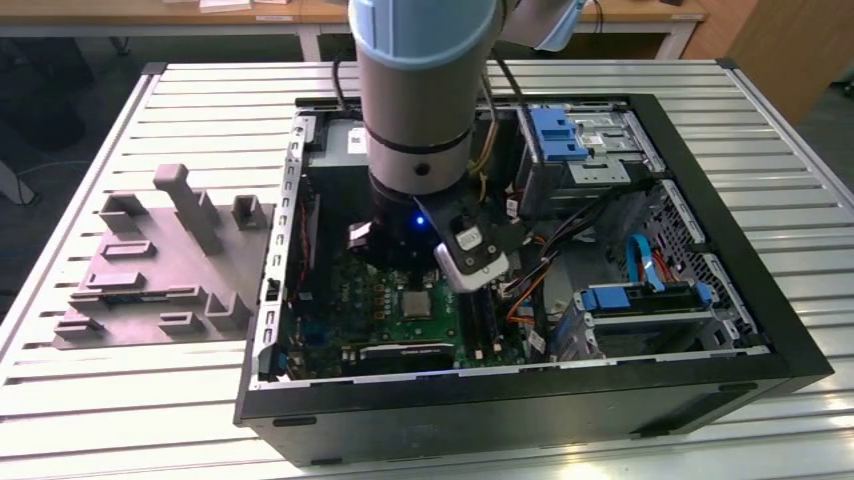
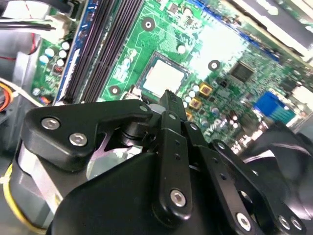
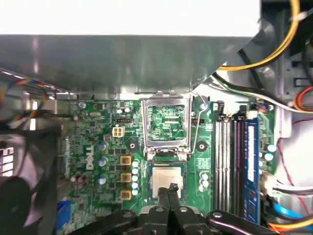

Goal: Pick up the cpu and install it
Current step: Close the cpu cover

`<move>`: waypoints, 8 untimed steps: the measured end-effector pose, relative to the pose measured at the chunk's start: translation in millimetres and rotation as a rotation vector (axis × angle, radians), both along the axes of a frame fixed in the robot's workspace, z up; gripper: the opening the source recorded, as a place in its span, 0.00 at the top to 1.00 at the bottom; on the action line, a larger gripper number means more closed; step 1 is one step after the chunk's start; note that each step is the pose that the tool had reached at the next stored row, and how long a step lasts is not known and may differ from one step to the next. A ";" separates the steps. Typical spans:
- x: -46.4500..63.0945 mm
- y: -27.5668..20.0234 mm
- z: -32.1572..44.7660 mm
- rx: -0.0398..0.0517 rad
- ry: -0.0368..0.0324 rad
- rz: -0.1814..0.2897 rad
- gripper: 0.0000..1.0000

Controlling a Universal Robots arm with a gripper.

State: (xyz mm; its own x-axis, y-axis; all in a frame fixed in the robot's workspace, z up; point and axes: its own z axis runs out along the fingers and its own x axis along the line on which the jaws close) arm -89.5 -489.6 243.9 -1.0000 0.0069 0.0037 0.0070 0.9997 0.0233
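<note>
One grey cylindrical robot arm [image 1: 424,90], exterior view: upper middle of the frame, reaching down into an open black computer case [image 1: 534,410] on a slatted metal table [image 1: 134,400]. One grey moulded tray [image 1: 160,260] lies at the exterior view's left, beside the case. One green motherboard [image 1: 400,330] lies in the case floor.

First wrist view: one small flat square cpu [image 3: 166,177] with a pale silvery top lies in its metal-framed socket, with the hinged load plate [image 3: 145,125] raised. Black gripper [image 3: 172,188]: fingertips together, holding nothing, over the cpu. Dark memory slots [image 3: 230,161] run beside the socket.

Second wrist view: gripper [image 2: 167,95] tips pressed together, just short of the cpu [image 2: 164,78].
</note>
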 end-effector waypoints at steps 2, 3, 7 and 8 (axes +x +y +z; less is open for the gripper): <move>0.0 0.1 7.1 -0.0005 0.0000 0.000 0.89; 0.0 0.1 10.1 -0.0010 0.0000 0.000 0.89; 0.0 1.4 13.8 -0.0023 -0.0028 0.000 0.89; 0.0 1.7 13.7 -0.0026 -0.0033 0.008 0.89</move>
State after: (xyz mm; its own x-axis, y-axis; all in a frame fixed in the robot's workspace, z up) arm -89.5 -487.9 257.7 -1.0000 -0.0008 0.0005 -0.0008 0.9998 0.0208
